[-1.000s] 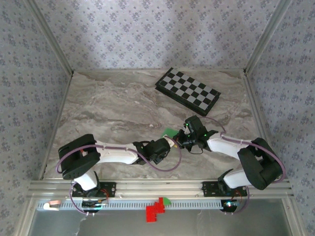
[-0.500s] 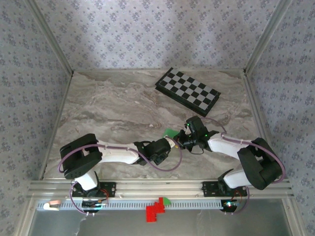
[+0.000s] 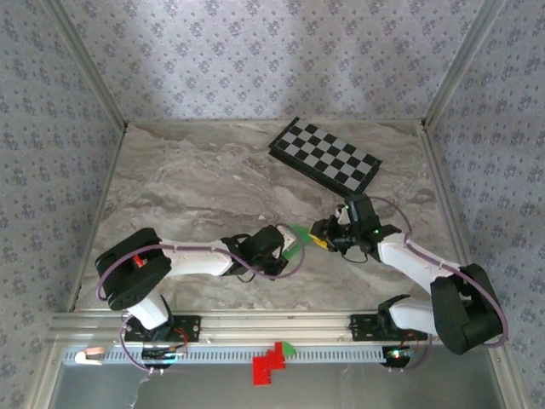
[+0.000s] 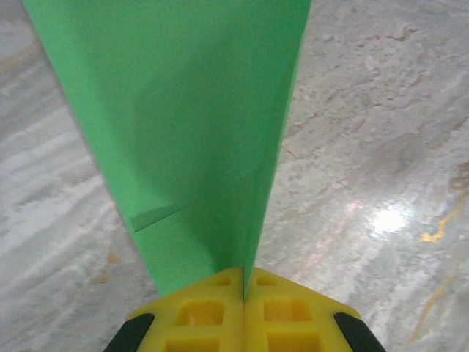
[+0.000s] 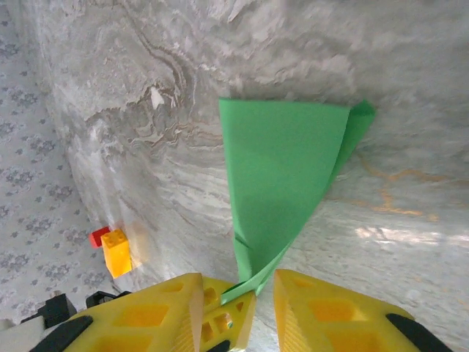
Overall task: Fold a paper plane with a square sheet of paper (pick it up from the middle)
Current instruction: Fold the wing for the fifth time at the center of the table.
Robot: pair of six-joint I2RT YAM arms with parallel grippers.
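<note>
The green paper [image 4: 190, 132] is folded into a long, narrow wedge, wide at one end and drawn to a point at the other. It is plain, bright and unmarked, with doubled layers along one edge. A short slanted crease is seen low on its left face in the left wrist view. It is held over the marble worktop [image 3: 196, 187], towards the near side and about midway between left and right, in the gap between the two arms. Whether its wide end rests on the stone cannot be told.

The narrow end is pinched by the left claw [image 4: 243, 282], whose yellow fingers are pressed fully together on the fold. By this grip the layers are judged to be kept from springing apart.

In the right wrist view the right claw [image 5: 238, 282] is seen partly open. Its fingers are set on either side of the paper's tip without pressing on it, so nothing is gripped by it. The hold is therefore judged to lie with the left claw alone, and the right is left free for a fresh grip or for pressing a crease.

A checkerboard [image 3: 325, 162] lies well apart on the far side, just right of centre. A small orange block [image 5: 116, 253] is seen beyond the worktop's edge.
</note>
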